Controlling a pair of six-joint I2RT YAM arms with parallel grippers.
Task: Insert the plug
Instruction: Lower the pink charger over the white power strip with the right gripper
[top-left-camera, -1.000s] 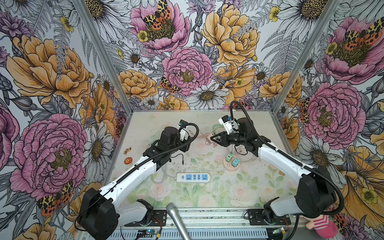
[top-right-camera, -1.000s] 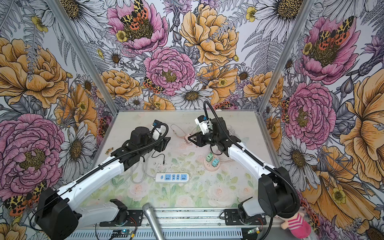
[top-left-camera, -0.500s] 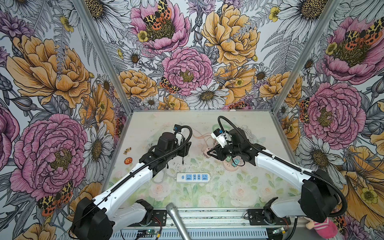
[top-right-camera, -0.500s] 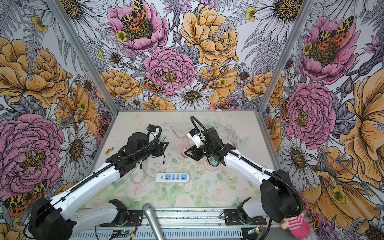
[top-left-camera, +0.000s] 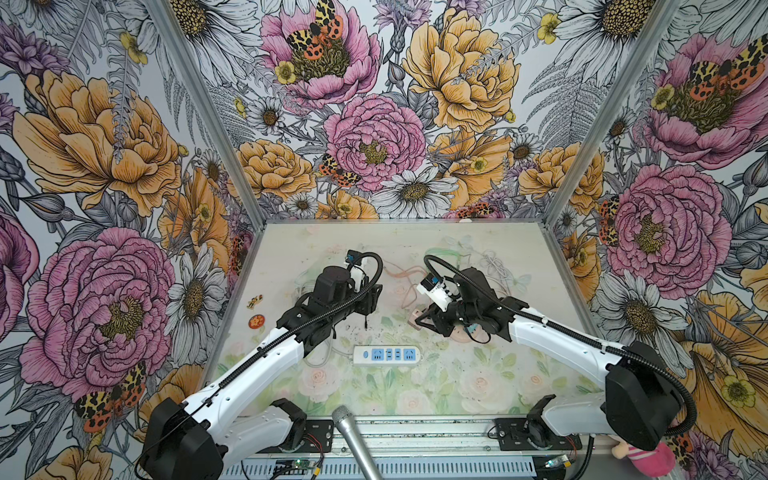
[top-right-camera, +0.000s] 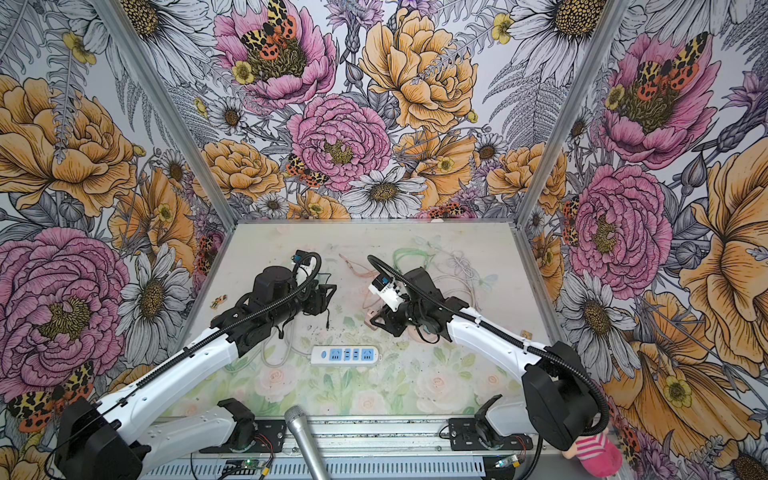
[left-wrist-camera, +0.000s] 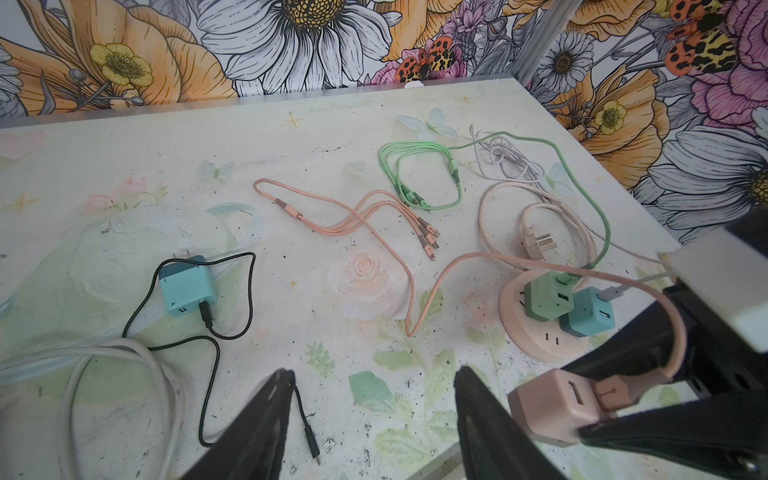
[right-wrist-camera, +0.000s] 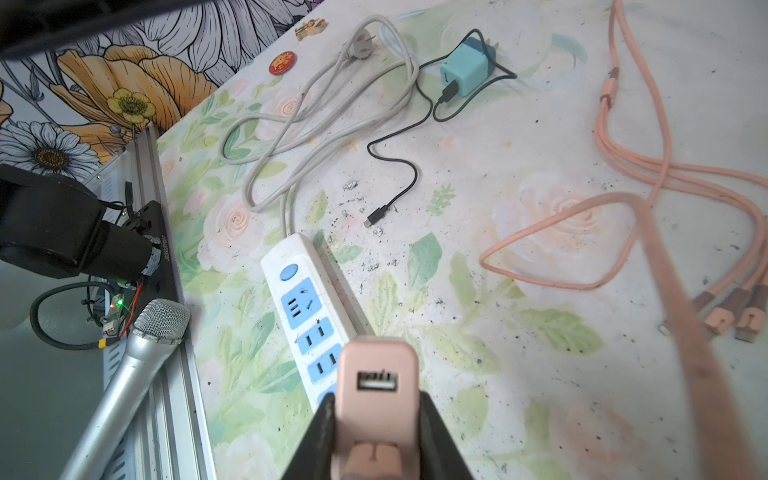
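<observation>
So the right gripper (right-wrist-camera: 376, 405) has dropped closer to the power strip (top-left-camera: 387, 354) in the last 1 second, squeezing the pink charger plug (right-wrist-camera: 376, 365), which sits just behind the strip's right end, not in a socket yet. The left gripper (left-wrist-camera: 374, 374) hovers behind the strip, jaws apart, empty.

Smooth matt plastic on pink charger (right-wrist-camera: 376, 374); glossy white plastic on power strip (right-wrist-camera: 309, 311). Braided cloth sheath on pink cable (left-wrist-camera: 291, 209). Brushed metal body w/ wire-mesh head on mic (right-wrist-camera: 124, 382); tabletop (left-wrist-camera: 332, 124) matt, scuffed.
</observation>
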